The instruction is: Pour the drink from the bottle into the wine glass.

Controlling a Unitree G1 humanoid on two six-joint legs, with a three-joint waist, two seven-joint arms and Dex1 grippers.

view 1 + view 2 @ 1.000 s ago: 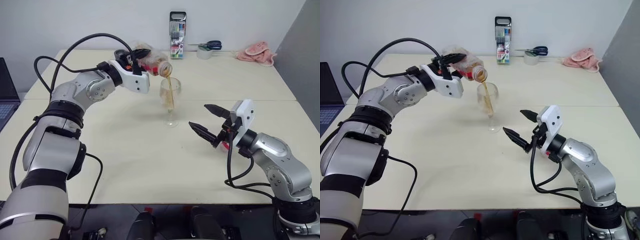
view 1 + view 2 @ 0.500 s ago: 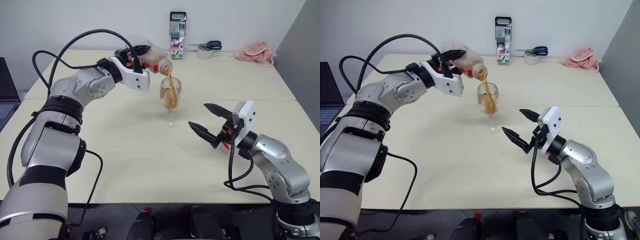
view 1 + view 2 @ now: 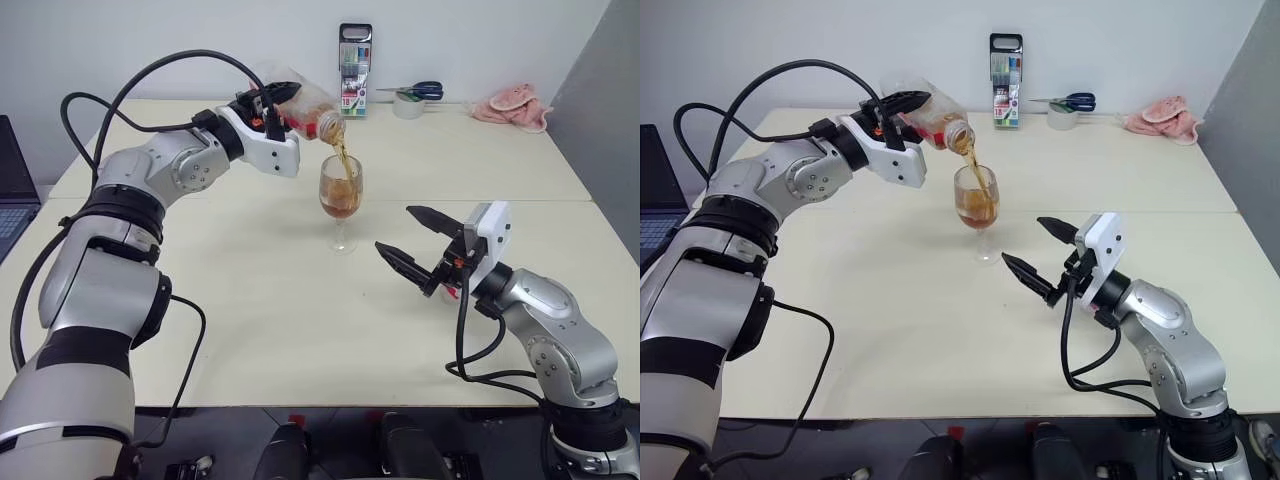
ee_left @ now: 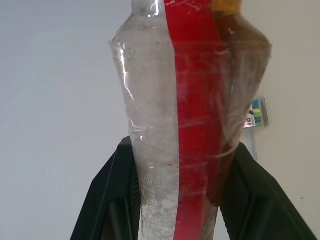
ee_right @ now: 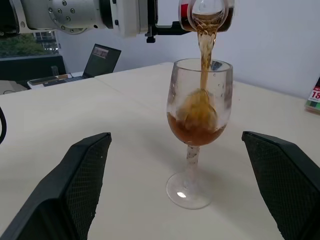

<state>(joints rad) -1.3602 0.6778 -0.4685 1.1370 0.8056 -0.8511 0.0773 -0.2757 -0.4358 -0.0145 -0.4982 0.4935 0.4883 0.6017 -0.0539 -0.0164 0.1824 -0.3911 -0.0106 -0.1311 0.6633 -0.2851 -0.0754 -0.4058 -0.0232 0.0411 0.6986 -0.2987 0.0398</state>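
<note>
My left fingers [image 3: 283, 100] are clenched on the bottle [image 3: 306, 107], tipped so its mouth hangs just above the wine glass [image 3: 340, 198] rim. The drink [image 5: 204, 49] falls in a thin amber stream into the bowl. My left wrist view gives what the head views cannot: the bottle's wall close up, with the red label strip [image 4: 192, 120] running along it and dark liquid gathered on one side. My right wrist view shows the glass front-on, bowl roughly a third full (level hard to read through the splash), foot flat on the table [image 3: 250, 330].

My right fingers [image 3: 405, 240] are spread wide and hold nothing, near the glass at about 4 o'clock from it and apart from it.

Around, along the far table edge at 12 to 2 o'clock from the glass: a marker box [image 3: 354, 57] standing upright, scissors [image 3: 415, 91] resting on a tape roll [image 3: 408, 106], a pink cloth [image 3: 513, 105]. A laptop [image 3: 14, 185] sits at 9 o'clock off the table's left edge.

Nothing stands between glass and right fingers. The table's near half is bare but for a small red-and-white thing partly hidden under my right gripper, with open room in front of the glass.
</note>
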